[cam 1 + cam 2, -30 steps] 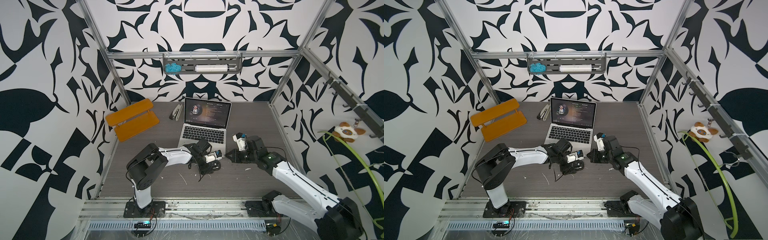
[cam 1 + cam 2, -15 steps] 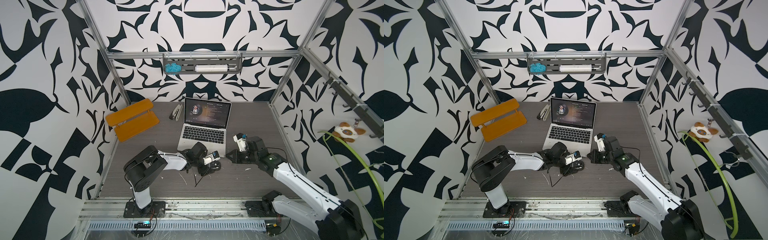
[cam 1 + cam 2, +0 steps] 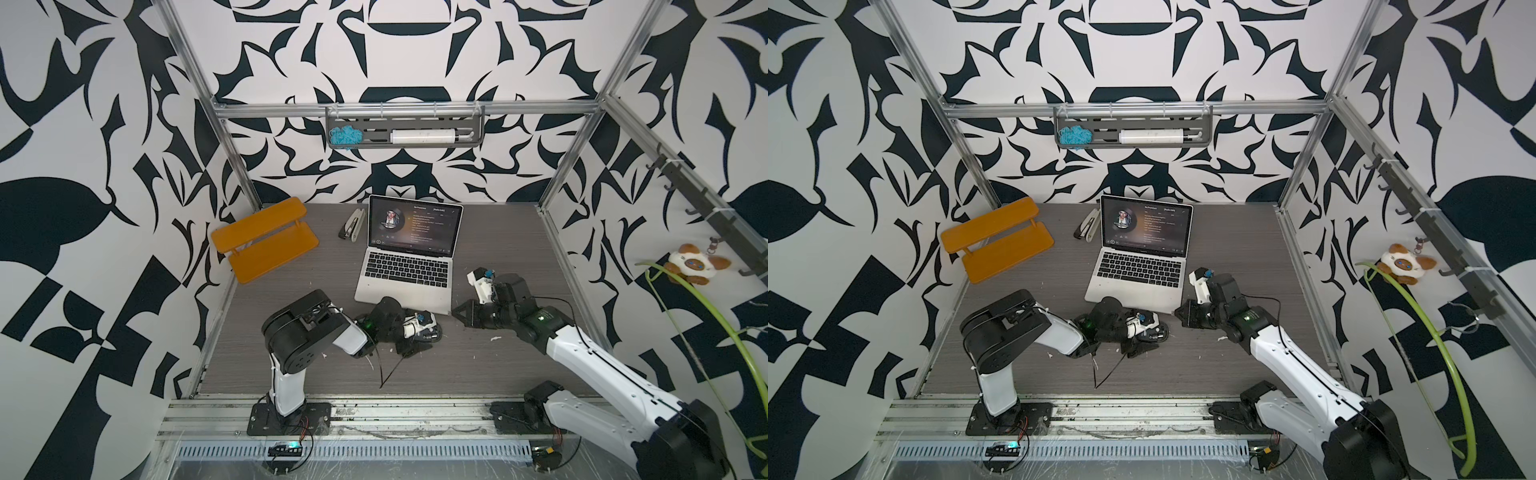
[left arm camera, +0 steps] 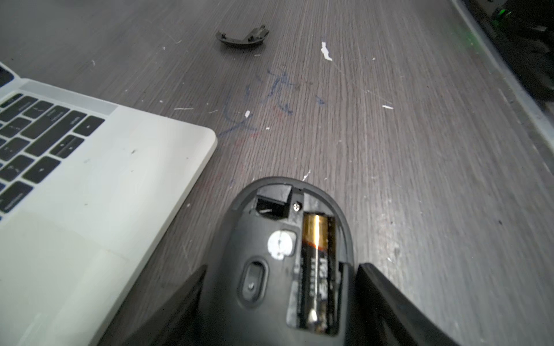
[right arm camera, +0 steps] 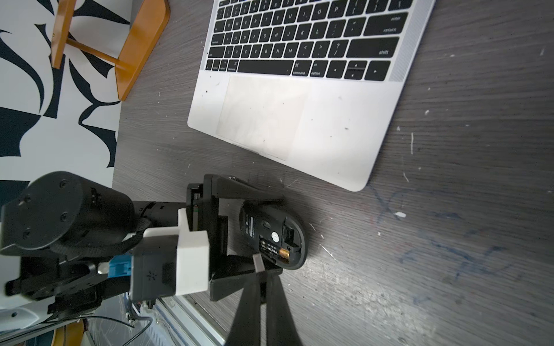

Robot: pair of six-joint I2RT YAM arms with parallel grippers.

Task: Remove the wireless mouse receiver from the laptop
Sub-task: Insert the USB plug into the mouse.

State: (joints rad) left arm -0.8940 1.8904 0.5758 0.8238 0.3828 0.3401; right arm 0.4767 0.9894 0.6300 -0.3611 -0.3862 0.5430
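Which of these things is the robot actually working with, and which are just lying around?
In the job: laptop; receiver, pinched in the right gripper; mouse, upside down between the left gripper's open fingers.
Just lying about: orange rack; stapler; mouse lid; plush toy.

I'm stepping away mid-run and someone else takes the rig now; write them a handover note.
Left gripper: fingers open around the upturned mouse, battery bay open, beside the laptop's front corner.
Right gripper: shut on the wireless mouse receiver, metal tip showing, close to the mouse.
Done: receiver is out of the laptop.
To do: probably stow it in the mouse's empty slot, then refit the black cover lying on the table.
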